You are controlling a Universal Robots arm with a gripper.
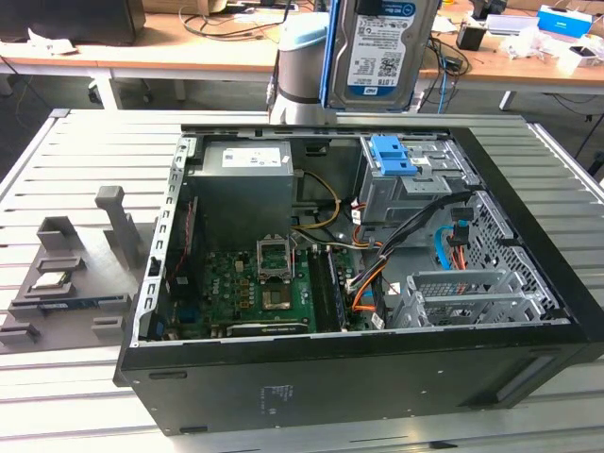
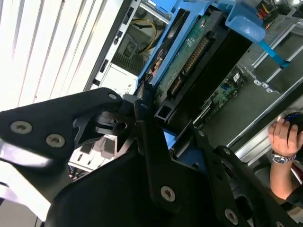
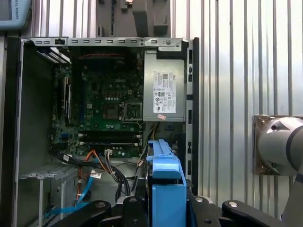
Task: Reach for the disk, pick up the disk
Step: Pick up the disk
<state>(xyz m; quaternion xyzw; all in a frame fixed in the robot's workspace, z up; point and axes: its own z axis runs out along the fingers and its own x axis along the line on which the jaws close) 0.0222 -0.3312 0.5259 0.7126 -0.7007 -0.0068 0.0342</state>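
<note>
The disk [image 1: 382, 52] hangs in the air above the open computer case [image 1: 377, 387], its label facing the exterior view, just in front of the robot arm [image 1: 300, 57]; it touches nothing of the case. In the second wrist view the gripper [image 2: 165, 118] has its black fingers [image 2: 147, 135] closed in on the disk, one against each flat face, the green circuit board showing; the pads themselves are hidden, so the clamp looks firm rather than proven. In the first wrist view the power supply [image 3: 163, 92] and motherboard [image 3: 106, 104] lie below the held drive. A bare blue bracket [image 1: 394, 156] sits on the drive cage; a grey fixture [image 1: 71, 274] lies on the slatted table [image 1: 85, 142] at the exterior view's left; a person's hand [image 2: 283, 137] wearing a wristwatch [image 2: 283, 158] rests beyond the case's edge.
</note>
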